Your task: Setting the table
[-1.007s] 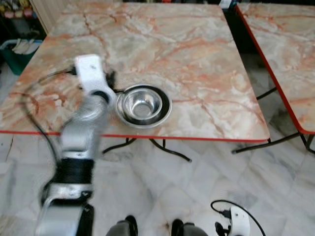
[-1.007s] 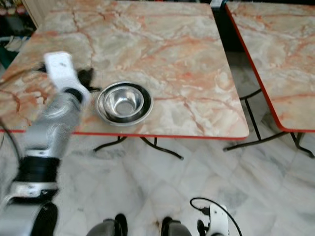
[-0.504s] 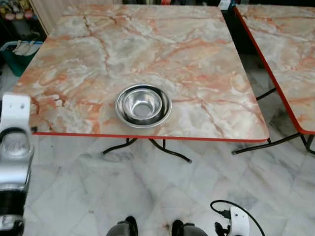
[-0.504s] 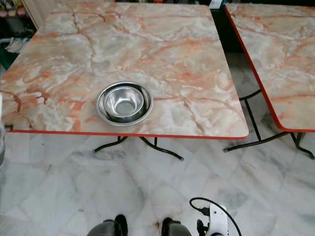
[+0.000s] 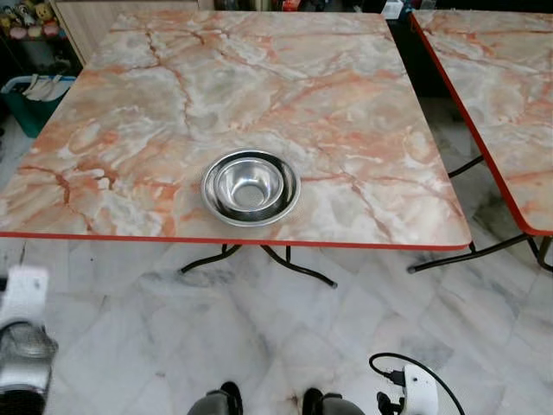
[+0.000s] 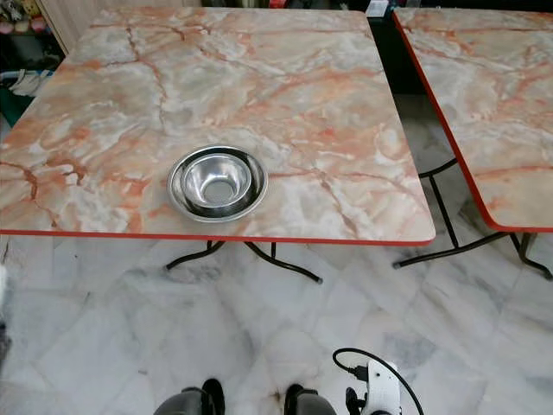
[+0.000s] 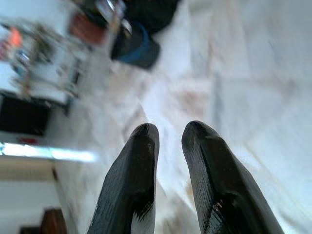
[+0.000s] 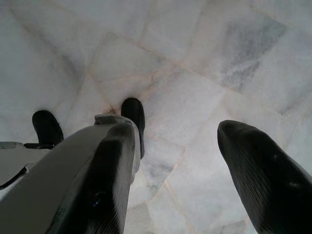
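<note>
Two stacked steel bowls (image 5: pixel 251 186) sit near the front edge of the marble table (image 5: pixel 346 112), which has a red rim. My left arm (image 5: pixel 22 346) hangs low at the lower left, off the table and well away from the bowls. In the left wrist view my left gripper (image 7: pixel 170 134) points at blurred floor, its fingers (image 7: pixel 141 165) nearly together with nothing between them. My right arm (image 5: pixel 421 389) hangs idle at the bottom right. My right gripper (image 8: pixel 176 129) is open over the marble floor, holding nothing.
A second marble table (image 5: pixel 501 104) stands to the right across a narrow gap. Black folding legs (image 5: pixel 294 264) show under the near table. A teal basket (image 5: pixel 34 91) sits on the floor at the far left. My feet (image 5: pixel 268 402) stand on white marble tiles.
My left arm was over the table beside the bowls a second ago and has drawn back and down to the lower left. The bowls have stayed put.
</note>
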### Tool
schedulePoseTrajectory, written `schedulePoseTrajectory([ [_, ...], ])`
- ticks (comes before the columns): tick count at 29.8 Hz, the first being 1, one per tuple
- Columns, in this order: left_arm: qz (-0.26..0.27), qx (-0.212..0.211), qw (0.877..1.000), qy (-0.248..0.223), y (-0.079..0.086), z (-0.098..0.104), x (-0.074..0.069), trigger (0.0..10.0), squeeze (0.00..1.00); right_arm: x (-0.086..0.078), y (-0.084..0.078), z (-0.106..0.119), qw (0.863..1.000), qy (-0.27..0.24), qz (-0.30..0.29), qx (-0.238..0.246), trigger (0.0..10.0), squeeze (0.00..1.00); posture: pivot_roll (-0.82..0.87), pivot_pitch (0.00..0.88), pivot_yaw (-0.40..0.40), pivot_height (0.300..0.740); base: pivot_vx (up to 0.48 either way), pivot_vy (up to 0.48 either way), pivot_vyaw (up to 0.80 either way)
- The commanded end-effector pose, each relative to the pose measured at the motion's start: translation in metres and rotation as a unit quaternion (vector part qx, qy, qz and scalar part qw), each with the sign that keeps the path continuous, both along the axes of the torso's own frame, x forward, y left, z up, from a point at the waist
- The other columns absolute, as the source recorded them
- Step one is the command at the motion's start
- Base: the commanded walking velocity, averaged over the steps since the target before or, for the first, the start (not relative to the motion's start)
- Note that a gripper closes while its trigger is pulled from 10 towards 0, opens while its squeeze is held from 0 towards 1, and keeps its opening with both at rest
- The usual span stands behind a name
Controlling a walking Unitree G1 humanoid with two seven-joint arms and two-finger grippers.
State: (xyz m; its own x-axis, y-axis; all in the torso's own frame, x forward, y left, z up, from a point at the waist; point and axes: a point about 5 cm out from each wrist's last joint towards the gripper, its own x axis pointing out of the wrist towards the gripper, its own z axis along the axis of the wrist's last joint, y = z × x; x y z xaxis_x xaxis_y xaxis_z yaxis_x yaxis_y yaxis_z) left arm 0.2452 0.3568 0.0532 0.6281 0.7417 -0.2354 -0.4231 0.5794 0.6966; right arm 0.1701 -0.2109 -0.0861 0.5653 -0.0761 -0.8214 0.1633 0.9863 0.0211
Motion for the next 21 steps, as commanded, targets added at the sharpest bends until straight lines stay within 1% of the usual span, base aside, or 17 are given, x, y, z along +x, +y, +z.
schedulePoseTrajectory([
  [1, -0.005, -0.022, 0.999, 0.026, -0.001, -0.012, -0.007, 10.0, 0.0, -0.008, 0.0, -0.004, 1.0, 0.013, -0.005, 0.002, 10.0, 0.0, 0.02, 0.204, -0.009, 0.74, 0.0, 0.0, 0.0],
  [3, -0.026, -0.062, 0.996, 0.059, -0.014, -0.034, -0.013, 10.0, 0.0, -0.008, 0.0, -0.004, 1.0, 0.013, -0.006, 0.003, 10.0, 0.0, 0.01, 0.202, -0.008, 0.74, 0.0, 0.0, 0.0],
  [4, -0.042, -0.091, 0.992, 0.071, -0.024, -0.045, -0.015, 10.0, 0.0, -0.009, 0.0, -0.004, 1.0, 0.013, -0.007, 0.003, 10.0, 0.0, 0.01, 0.203, -0.009, 0.74, 0.0, 0.0, 0.0],
  [7, -0.07, -0.145, 0.983, 0.088, -0.045, -0.062, -0.017, 10.0, 0.0, -0.009, 0.0, -0.004, 1.0, 0.013, -0.007, 0.002, 10.0, 0.0, 0.01, 0.203, -0.009, 0.74, 0.0, 0.0, 0.0],
  [8, -0.088, -0.176, 0.976, 0.097, -0.058, -0.072, -0.018, 10.0, 0.0, -0.009, 0.0, -0.004, 1.0, 0.013, -0.006, 0.002, 10.0, 0.0, 0.01, 0.2, -0.008, 0.74, 0.0, 0.0, 0.0],
  [9, -0.097, -0.194, 0.972, 0.095, -0.066, -0.076, -0.017, 10.0, 0.0, -0.008, 0.0, -0.004, 1.0, 0.013, -0.006, 0.002, 10.0, 0.0, 0.01, 0.197, -0.008, 0.74, 0.0, 0.0, 0.0],
  [10, -0.097, -0.194, 0.972, 0.095, -0.066, -0.076, -0.017, 10.0, 0.0, -0.008, 0.0, -0.004, 1.0, 0.013, -0.006, 0.002, 10.0, 0.0, 0.01, 0.197, -0.008, 0.74, 0.0, 0.0, 0.0],
  [11, -0.118, -0.211, 0.965, 0.105, -0.076, -0.081, -0.017, 10.0, 0.0, -0.008, 0.0, -0.004, 1.0, 0.013, -0.005, 0.002, 10.0, 0.0, 0.0, 0.196, -0.005, 0.74, 0.0, 0.0, 0.0],
  [12, -0.133, -0.232, 0.957, 0.114, -0.09, -0.089, -0.018, 10.0, 0.0, -0.008, 0.0, -0.004, 1.0, 0.012, -0.004, 0.003, 10.0, 0.0, 0.0, 0.192, -0.006, 0.74, 0.0, 0.0, 0.0],
  [13, -0.133, -0.232, 0.957, 0.114, -0.09, -0.089, -0.018, 10.0, 0.0, -0.008, 0.0, -0.004, 1.0, 0.012, -0.004, 0.003, 10.0, 0.0, 0.0, 0.192, -0.006, 0.74, 0.0, 0.0, 0.0],
  [14, -0.135, -0.271, 0.948, 0.104, -0.103, -0.094, -0.018, 10.0, 0.0, -0.009, 0.0, -0.004, 1.0, 0.011, -0.005, 0.004, 10.0, 0.0, -0.01, 0.187, -0.007, 0.74, 0.0, 0.0, 0.0],
  [15, -0.135, -0.281, 0.945, 0.102, -0.107, -0.096, -0.018, 10.0, 0.0, -0.009, 0.0, -0.004, 1.0, 0.011, -0.005, 0.004, 10.0, 0.0, -0.01, 0.186, -0.007, 0.74, 0.0, 0.0, 0.0],
  [16, -0.135, -0.281, 0.945, 0.102, -0.107, -0.096, -0.018, 10.0, 0.0, -0.009, 0.0, -0.004, 1.0, 0.011, -0.005, 0.004, 10.0, 0.0, -0.01, 0.186, -0.007, 0.74, 0.0, 0.0, 0.0],
  [17, -0.138, -0.301, 0.938, 0.098, -0.116, -0.099, -0.018, 10.0, 0.0, -0.009, 0.0, -0.004, 1.0, 0.011, -0.005, 0.004, 10.0, 0.0, -0.01, 0.182, -0.008, 0.74, 0.0, 0.0, 0.0],
  [19, -0.143, -0.32, 0.932, 0.091, -0.123, -0.101, -0.017, 10.0, 0.0, -0.01, 0.0, -0.004, 1.0, 0.012, -0.005, 0.004, 10.0, 0.0, -0.01, 0.178, -0.008, 0.74, 0.0, 0.0, 0.0],
  [21, -0.141, -0.345, 0.925, 0.069, -0.129, -0.101, -0.016, 10.0, 0.0, -0.01, 0.0, -0.004, 1.0, 0.012, -0.005, 0.004, 10.0, 0.0, -0.01, 0.175, -0.008, 0.74, 0.0, 0.0, 0.0],
])
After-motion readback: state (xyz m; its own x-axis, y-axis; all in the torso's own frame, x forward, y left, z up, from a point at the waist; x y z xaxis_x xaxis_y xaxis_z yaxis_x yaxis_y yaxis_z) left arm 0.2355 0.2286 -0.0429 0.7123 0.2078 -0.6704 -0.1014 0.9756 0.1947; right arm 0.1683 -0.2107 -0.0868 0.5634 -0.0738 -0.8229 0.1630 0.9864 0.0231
